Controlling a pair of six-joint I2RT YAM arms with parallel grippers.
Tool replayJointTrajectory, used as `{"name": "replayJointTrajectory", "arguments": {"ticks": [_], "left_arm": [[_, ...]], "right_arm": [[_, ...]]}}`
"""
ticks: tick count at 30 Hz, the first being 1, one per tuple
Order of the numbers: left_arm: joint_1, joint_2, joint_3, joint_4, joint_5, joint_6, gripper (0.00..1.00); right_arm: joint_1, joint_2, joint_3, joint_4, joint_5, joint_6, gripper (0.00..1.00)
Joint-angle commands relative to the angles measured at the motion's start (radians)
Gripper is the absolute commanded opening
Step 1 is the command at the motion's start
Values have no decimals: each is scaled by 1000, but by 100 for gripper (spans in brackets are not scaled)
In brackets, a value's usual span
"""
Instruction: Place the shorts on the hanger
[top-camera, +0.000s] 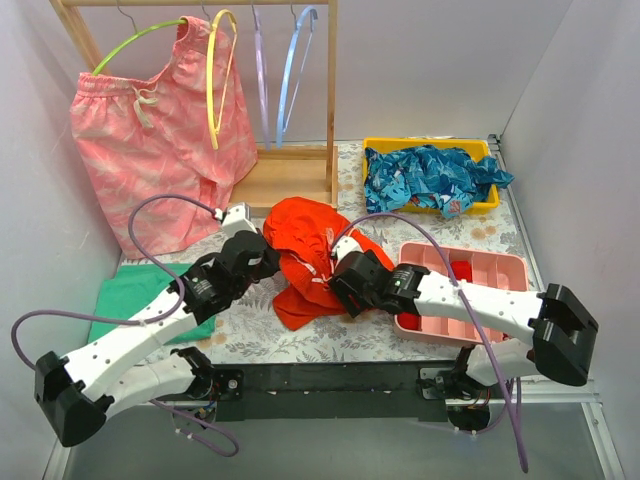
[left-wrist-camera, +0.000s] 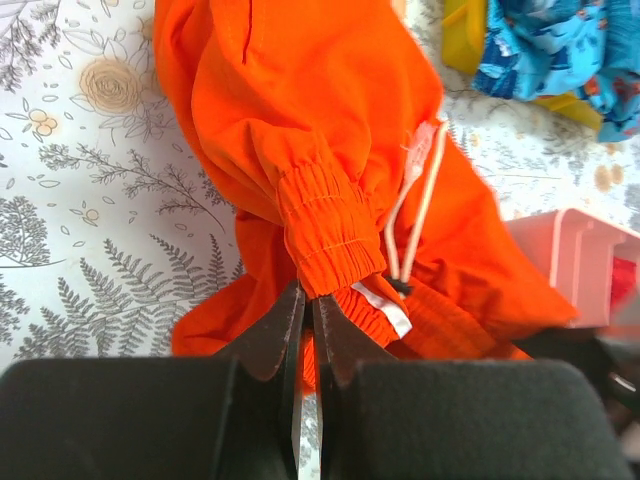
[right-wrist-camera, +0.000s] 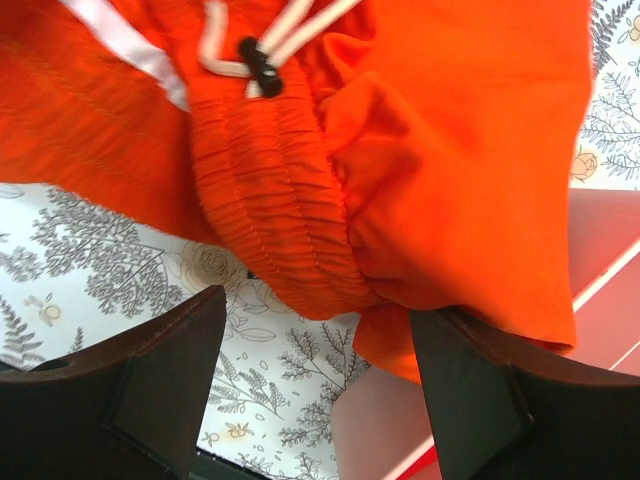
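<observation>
The red-orange shorts (top-camera: 305, 250) are held up bunched over the floral table between both arms. My left gripper (left-wrist-camera: 308, 310) is shut on the elastic waistband of the shorts (left-wrist-camera: 330, 230), with the white drawstring (left-wrist-camera: 418, 190) just to its right. My right gripper (right-wrist-camera: 318, 330) is open, its fingers spread on either side of the waistband fold of the shorts (right-wrist-camera: 280, 200), not closed on it. The yellow hanger (top-camera: 218, 75) hangs on the wooden rack at the back, in front of the pink shorts.
Pink patterned shorts (top-camera: 150, 140) hang on a green hanger (top-camera: 135, 42). Pale blue and lilac hangers (top-camera: 290, 70) hang on the same rack. A yellow tray (top-camera: 380, 147) holds blue cloth. A pink divided tray (top-camera: 480, 268) lies under the right arm. Green cloth (top-camera: 135, 290) lies left.
</observation>
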Motion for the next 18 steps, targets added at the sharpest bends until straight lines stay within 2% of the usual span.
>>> {"name": "replayJointTrajectory", "arguments": {"ticks": [1, 6, 14, 15, 18], "left_arm": [[9, -100, 98, -172, 25, 15, 0], [7, -112, 172, -261, 23, 28, 0], [7, -128, 237, -302, 26, 42, 0], [7, -129, 249, -319, 20, 44, 0], [7, -140, 267, -348, -7, 54, 0]], "right_arm": [[7, 49, 30, 61, 57, 29, 81], [33, 89, 16, 104, 77, 52, 81], [39, 146, -5, 158, 170, 101, 82], [39, 153, 2, 158, 208, 109, 80], [39, 156, 28, 112, 319, 144, 54]]}}
